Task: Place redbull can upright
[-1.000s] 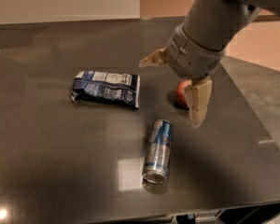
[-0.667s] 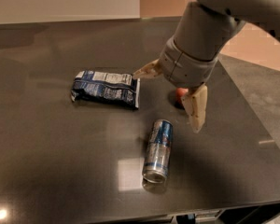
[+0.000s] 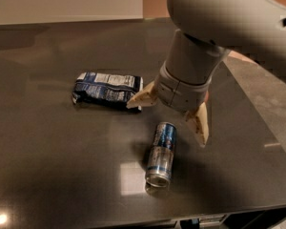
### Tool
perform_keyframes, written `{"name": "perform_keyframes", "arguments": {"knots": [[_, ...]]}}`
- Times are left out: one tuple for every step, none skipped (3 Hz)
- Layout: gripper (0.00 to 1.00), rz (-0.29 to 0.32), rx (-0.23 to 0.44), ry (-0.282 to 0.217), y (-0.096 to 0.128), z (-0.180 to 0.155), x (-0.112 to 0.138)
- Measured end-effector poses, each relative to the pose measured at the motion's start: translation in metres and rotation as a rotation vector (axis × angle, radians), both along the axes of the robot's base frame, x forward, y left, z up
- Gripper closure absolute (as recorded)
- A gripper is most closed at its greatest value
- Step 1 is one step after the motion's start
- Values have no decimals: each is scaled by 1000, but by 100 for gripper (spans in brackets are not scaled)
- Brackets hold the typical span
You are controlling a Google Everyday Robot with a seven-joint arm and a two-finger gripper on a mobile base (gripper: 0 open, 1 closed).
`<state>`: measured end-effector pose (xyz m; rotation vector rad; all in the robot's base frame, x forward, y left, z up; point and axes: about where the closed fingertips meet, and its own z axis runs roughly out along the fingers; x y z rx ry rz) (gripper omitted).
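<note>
Camera view. You had a single hand in the frame, carried on the grey arm that came in from the upper right. The hand was released: its two fingers were spread wide apart and held nothing.

The redbull can lay on its side on the dark surface, directly below the hand and reaching out from under it toward the camera. Its far end sat between the two spread fingertips; its near, shiny end pointed at the front edge of the surface. The long axis ran from the hand toward the camera with a slight lean to the picture's left, so it lay roughly crosswise to the line joining the fingertips. You could not tell from this view how high the fingertips stood above the can.

The coming move appeared to call for a descent over the can body, with the fingers closing across its narrow width.

The snack bag lay flat to the picture's left of the hand, just beside one fingertip. No container holding other things was in view.
</note>
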<state>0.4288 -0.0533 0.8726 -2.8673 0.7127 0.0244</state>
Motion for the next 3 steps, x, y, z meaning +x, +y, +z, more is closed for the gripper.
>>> {"name": "perform_keyframes", "arguments": {"knots": [[0,103,-36,0,2,-11,-13],[0,184,-73,-8,4,-19,-21],[0,257,-110,-11,4,-24,-26]]}}
